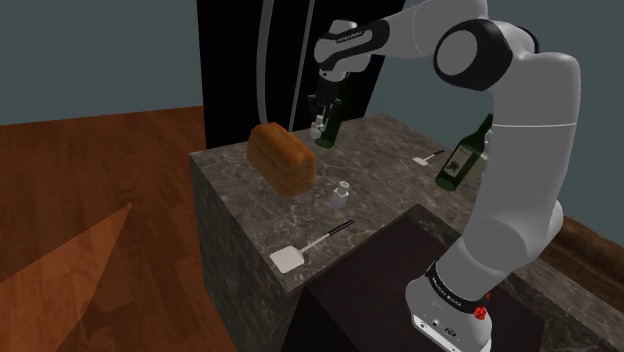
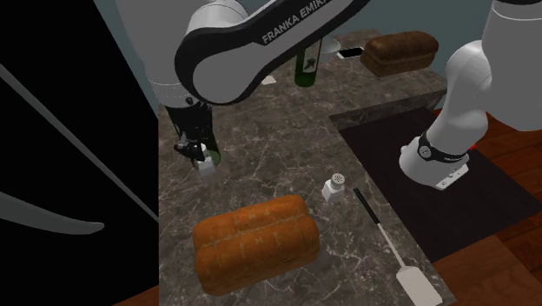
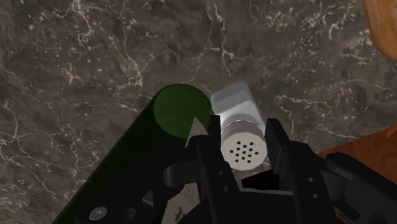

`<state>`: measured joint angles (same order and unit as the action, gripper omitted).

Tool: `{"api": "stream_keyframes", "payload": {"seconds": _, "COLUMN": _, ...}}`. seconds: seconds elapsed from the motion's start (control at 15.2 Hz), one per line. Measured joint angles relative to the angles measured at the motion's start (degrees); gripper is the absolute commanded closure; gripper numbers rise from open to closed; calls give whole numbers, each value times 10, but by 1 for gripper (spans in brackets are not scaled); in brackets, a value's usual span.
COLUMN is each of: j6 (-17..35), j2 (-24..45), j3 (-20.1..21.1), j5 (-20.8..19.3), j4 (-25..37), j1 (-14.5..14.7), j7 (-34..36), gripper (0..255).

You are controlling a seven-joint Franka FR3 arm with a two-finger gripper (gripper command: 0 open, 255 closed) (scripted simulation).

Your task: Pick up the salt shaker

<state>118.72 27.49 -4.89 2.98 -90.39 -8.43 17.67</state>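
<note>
The gripper (image 3: 243, 130) has its 2 fingers closed on the salt shaker (image 3: 236, 105), far back on the stone counter (image 3: 95, 51), just beside 1 green bottle (image 3: 181, 114). Another shaker (image 1: 341, 193) stands near the bread loaf (image 1: 282, 155).

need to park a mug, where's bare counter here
The widest bare counter is in the middle, between the loaf, the second shaker and the far green bottle. Crowded: around the pincer, shut on the salt shaker beside the near green bottle, and where the spatula lies by the loaf.
</note>
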Motion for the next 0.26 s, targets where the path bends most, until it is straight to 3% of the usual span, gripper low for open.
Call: {"api": "stream_keyframes", "payload": {"seconds": 0.26, "j6": -26, "j2": -9, "j3": -1, "j5": -1, "j4": 17, "j1": 0, "j7": 1, "gripper": 255}}
